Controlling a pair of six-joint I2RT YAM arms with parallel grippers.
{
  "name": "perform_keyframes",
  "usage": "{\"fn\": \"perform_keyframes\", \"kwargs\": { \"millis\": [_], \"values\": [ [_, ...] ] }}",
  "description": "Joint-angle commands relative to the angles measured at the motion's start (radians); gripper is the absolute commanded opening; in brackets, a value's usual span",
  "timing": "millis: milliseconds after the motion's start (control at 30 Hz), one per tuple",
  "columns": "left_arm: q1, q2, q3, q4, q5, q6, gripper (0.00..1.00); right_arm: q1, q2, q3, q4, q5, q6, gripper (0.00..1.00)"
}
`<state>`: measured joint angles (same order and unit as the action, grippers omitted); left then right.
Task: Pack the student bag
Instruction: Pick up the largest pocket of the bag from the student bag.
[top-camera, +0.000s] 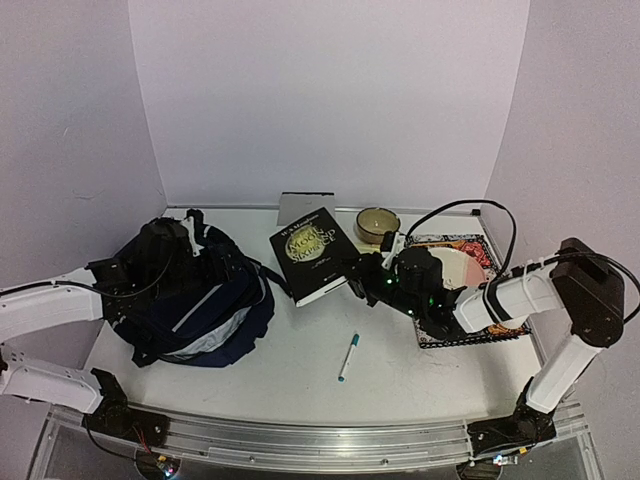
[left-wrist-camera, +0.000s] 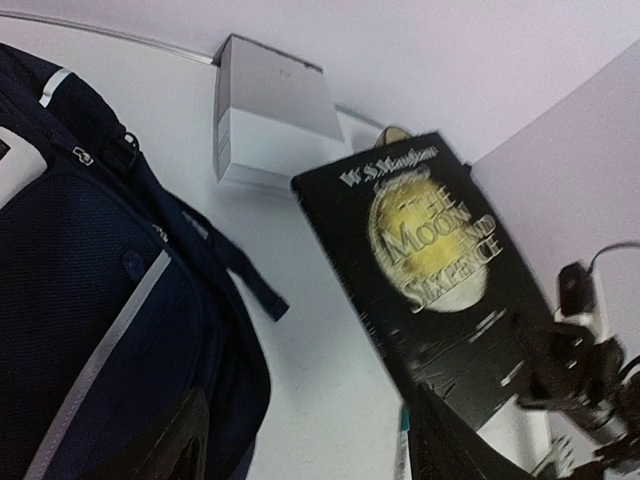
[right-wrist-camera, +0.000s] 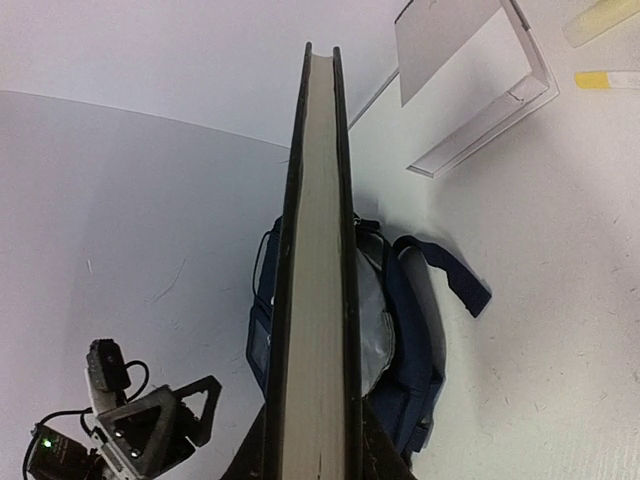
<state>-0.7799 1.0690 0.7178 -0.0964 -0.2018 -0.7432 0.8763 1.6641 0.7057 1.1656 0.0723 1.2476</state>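
The student bag (top-camera: 190, 300), dark navy with grey stripes, lies at the table's left with its mouth agape and grey lining showing. My left gripper (top-camera: 160, 245) hovers over the bag's far side. In the left wrist view this gripper (left-wrist-camera: 305, 440) is open with nothing held between the fingers, and the bag (left-wrist-camera: 90, 300) lies at its left. My right gripper (top-camera: 365, 275) is shut on a black hardback book (top-camera: 312, 255), held above the table just right of the bag. The right wrist view shows the book (right-wrist-camera: 315, 250) edge-on between the fingers, with the bag (right-wrist-camera: 400, 330) beyond it.
A teal-capped pen (top-camera: 348, 357) lies on the table near the front middle. A white box (top-camera: 305, 207) and a round container (top-camera: 377, 225) stand at the back. A patterned placemat (top-camera: 470, 300) lies under the right arm.
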Motion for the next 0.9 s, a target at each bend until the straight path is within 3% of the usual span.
{"fn": "perform_keyframes", "kwargs": {
  "millis": [0, 333, 633, 767, 867],
  "values": [
    [0.004, 0.089, 0.11, -0.264, 0.079, 0.178, 0.7, -0.015, -0.069, 0.007, 0.284, -0.029, -0.017, 0.0],
    [0.004, 0.255, 0.236, -0.471, 0.154, 0.267, 0.7, -0.031, -0.111, -0.036, 0.223, -0.049, -0.022, 0.0],
    [0.003, 0.424, 0.311, -0.524, 0.196, 0.336, 0.66, -0.039, -0.134, -0.055, 0.187, -0.055, -0.026, 0.0],
    [0.002, 0.466, 0.344, -0.554, 0.191, 0.355, 0.55, -0.046, -0.144, -0.055, 0.17, -0.063, -0.033, 0.0],
    [0.002, 0.473, 0.355, -0.563, 0.199, 0.369, 0.33, -0.048, -0.154, -0.046, 0.137, -0.064, -0.047, 0.0]
  ]
}}
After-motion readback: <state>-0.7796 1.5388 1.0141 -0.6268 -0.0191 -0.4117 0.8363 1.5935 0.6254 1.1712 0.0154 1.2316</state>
